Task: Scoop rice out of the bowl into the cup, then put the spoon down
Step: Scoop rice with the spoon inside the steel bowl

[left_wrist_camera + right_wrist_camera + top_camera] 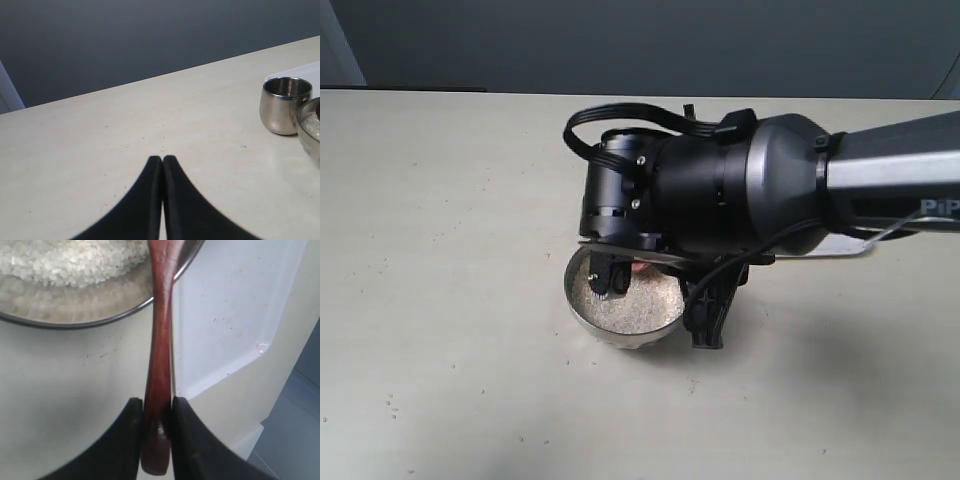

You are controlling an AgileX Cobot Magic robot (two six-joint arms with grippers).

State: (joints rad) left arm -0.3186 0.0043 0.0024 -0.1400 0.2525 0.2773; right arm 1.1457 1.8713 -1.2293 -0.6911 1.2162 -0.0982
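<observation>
The steel bowl (582, 310) holds off-white rice (625, 305) at the table's middle. My right gripper (705, 318) hangs just outside the bowl's rim, shut on the end of the reddish-brown spoon's handle (160, 340). The handle runs from the gripper (158, 402) over the bowl's rim (75, 324) towards the rice (65, 260); the spoon's head is out of the wrist view. The small steel cup (285, 105) stands upright beside the bowl (311, 137); in the exterior view the arm hides it. My left gripper (162, 159) is shut on nothing above bare table, away from both vessels.
A flat white mat (235, 315) lies on the table next to the bowl, behind the cup (300, 72). The bulky right arm (770, 190) covers the middle of the exterior view. The beige tabletop (440, 300) spreads wide to the left and front.
</observation>
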